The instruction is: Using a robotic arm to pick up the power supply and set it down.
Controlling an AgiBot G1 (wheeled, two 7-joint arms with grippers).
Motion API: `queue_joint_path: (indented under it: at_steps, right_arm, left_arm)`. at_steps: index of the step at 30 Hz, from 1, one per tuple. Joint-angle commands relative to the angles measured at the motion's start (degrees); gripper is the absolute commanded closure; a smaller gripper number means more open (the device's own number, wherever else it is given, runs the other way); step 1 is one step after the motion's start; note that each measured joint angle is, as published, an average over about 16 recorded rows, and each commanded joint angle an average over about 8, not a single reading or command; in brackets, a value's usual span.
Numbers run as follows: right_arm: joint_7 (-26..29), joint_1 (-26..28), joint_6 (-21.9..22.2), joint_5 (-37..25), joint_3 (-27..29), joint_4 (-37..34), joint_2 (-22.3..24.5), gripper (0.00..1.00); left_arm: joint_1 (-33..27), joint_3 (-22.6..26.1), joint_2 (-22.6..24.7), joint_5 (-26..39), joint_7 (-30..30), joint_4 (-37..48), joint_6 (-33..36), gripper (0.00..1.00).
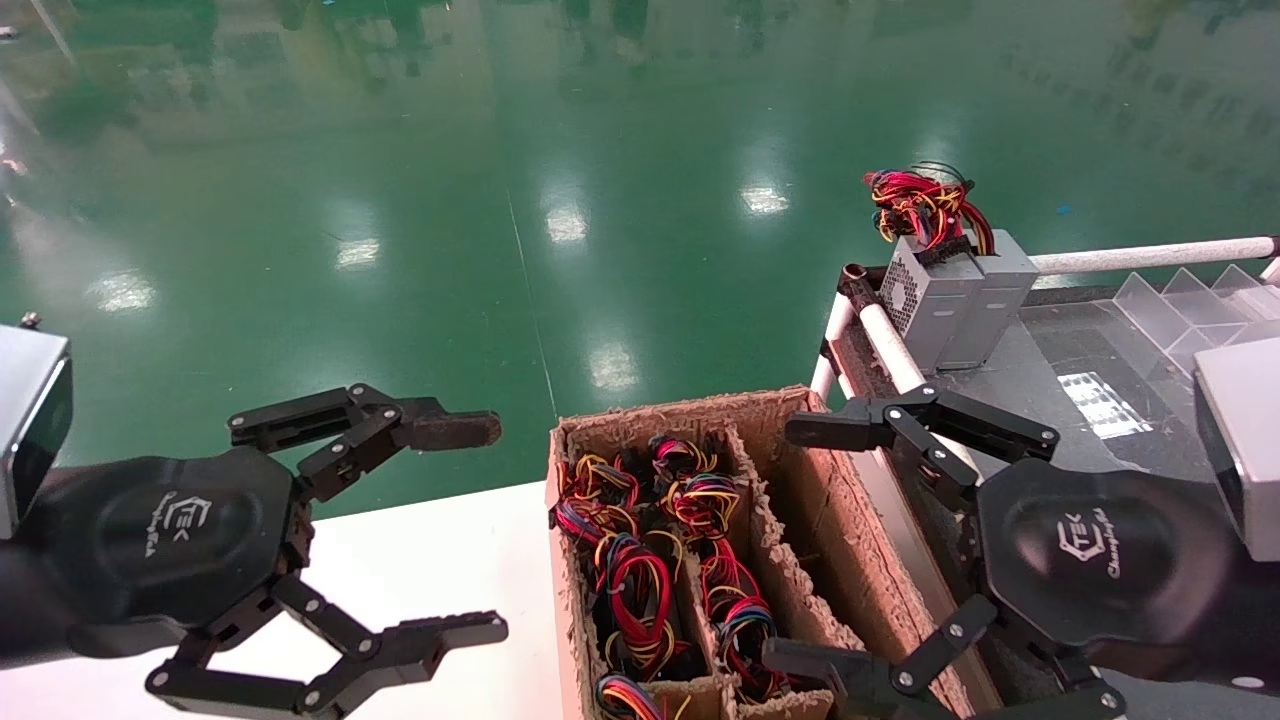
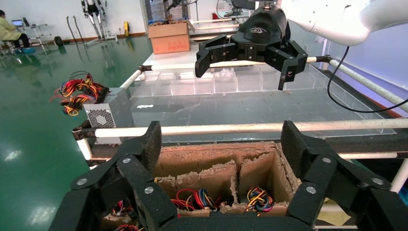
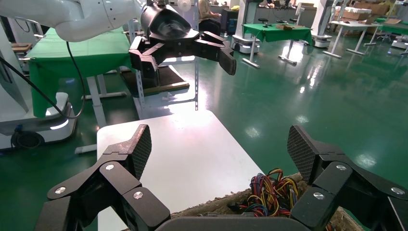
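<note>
Divided cardboard box (image 1: 800,470) at centre, wire bundles (image 1: 640,560) in its left compartments. White counter (image 1: 420,570) lies left. A power supply stands on the right bench (image 1: 1060,370), behind the box.

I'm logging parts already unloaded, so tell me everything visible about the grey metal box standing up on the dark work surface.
The small grey metal power supply box stands upright at the far left corner of the dark work surface, just behind a white rail tube. A perforated fan grille faces the cardboard box side. A mostly red bundle of wires with yellow and black strands sprouts from its top. No gripper touches it.
</note>
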Motion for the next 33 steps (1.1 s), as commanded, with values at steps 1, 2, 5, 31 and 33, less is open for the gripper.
queue_joint_path:
  at_steps: [1, 2, 5, 31, 33]
  right_arm:
    - [0.00, 0.00, 0.00, 0.00, 0.00, 0.00, 0.00, 0.00]
    - [0.00, 0.00, 0.00, 0.00, 0.00, 0.00, 0.00, 0.00]
    - [0.00, 0.00, 0.00, 0.00, 0.00, 0.00, 0.00, 0.00]
    - [0.00, 0.00, 0.00, 0.00, 0.00, 0.00, 0.00, 0.00]
    - [0.00, 0.00, 0.00, 0.00, 0.00, 0.00, 0.00, 0.00]
  left_arm:
    - [0.00, 0.00, 0.00, 0.00, 0.00, 0.00, 0.00, 1.00]
    - [0.00, 0.00, 0.00, 0.00, 0.00, 0.00, 0.00, 1.00]
    - [0.00, 0.00, 0.00, 0.00, 0.00, 0.00, 0.00, 1.00]
    - [0.00, 0.00, 0.00, 0.00, 0.00, 0.00, 0.00, 1.00]
    - [0.00, 0.00, 0.00, 0.00, 0.00, 0.00, 0.00, 1.00]
